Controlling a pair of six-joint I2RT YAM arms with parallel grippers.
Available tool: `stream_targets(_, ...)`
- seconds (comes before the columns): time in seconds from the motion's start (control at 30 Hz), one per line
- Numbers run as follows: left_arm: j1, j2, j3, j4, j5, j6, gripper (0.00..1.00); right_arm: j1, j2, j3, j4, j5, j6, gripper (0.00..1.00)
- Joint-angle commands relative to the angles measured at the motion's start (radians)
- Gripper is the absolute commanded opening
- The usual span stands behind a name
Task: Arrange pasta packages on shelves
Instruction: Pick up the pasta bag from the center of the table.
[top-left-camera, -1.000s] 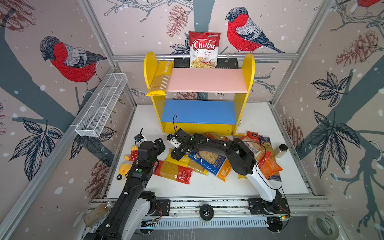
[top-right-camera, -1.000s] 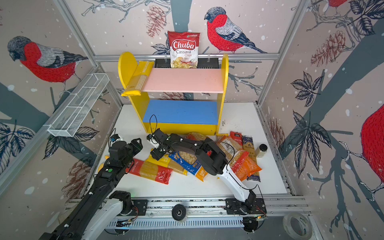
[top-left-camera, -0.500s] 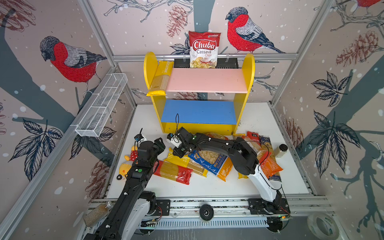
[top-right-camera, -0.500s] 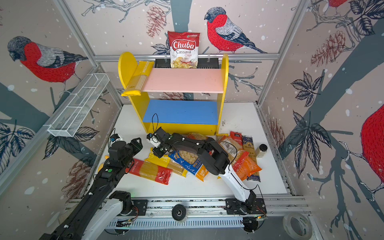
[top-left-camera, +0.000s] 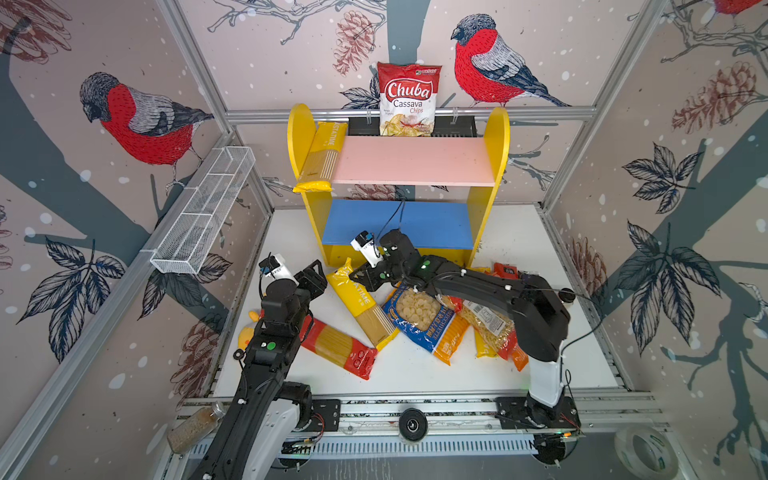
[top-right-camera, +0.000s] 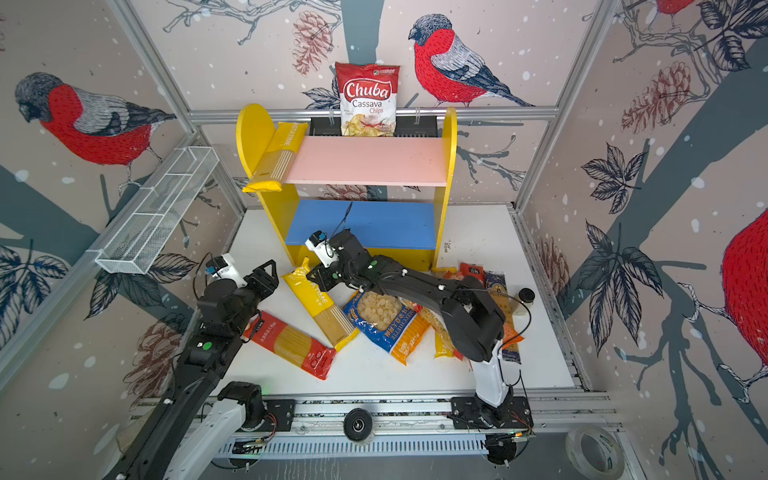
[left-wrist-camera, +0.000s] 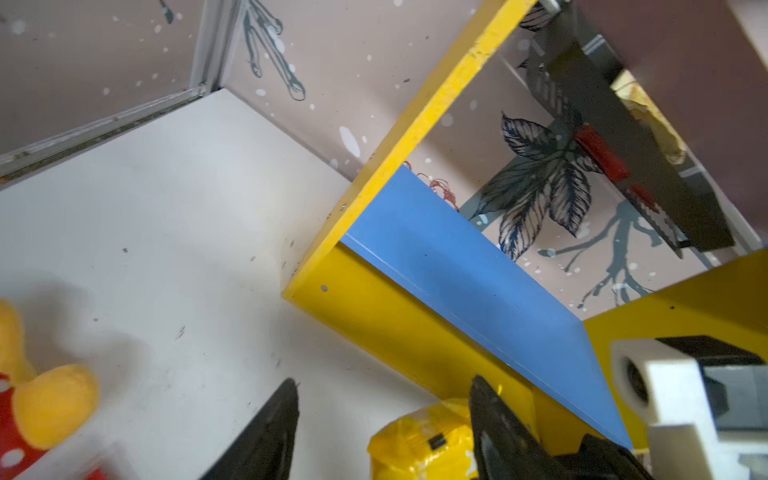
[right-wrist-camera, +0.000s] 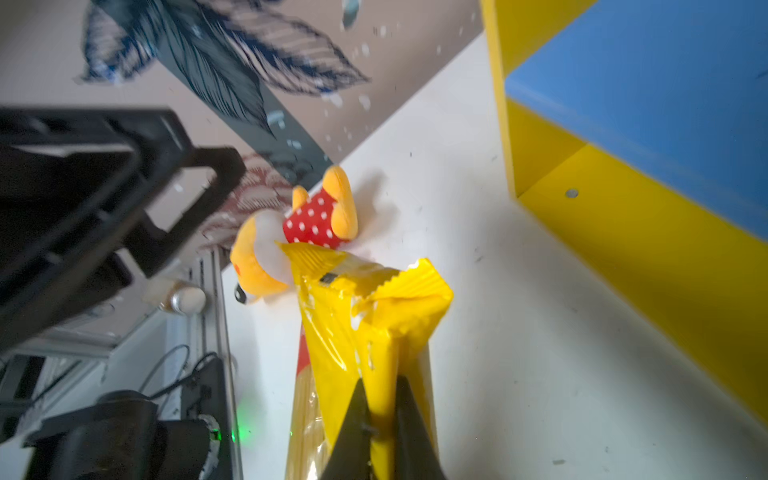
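The right gripper (right-wrist-camera: 380, 419) pinches the yellow pasta bag (right-wrist-camera: 374, 332) by thin plastic, so it could slip; the left gripper (left-wrist-camera: 382, 419) gapes empty.

Yellow PASTATIME pack (top-left-camera: 360, 300) in right gripper, end crumpled, before shelves (top-left-camera: 399, 226).

White tabletop (top-left-camera: 511, 232): yellow rack (top-left-camera: 488, 216) (rear), pasta bags (top-left-camera: 419, 316), plush toy (top-left-camera: 247, 332) lying in front.
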Motion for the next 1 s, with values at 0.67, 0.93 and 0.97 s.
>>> stream_targets(0.67,-0.329,0.201,-0.094,0.604,0.410,0.186,0.79,-0.103,-0.582,-0.369,0.393,0.296,0.040,0.05)
stream_targets(0.93,-0.374,0.323,-0.035,0.654,0.467,0.230,0.79,-0.124,-0.633,-0.357,0.352,0.175,-0.023,0.04)
stream_targets(0.97,-0.374,0.328,-0.031,0.664,0.471,0.229,0.79,-0.125,-0.638,-0.358,0.352,0.158,-0.029,0.04)
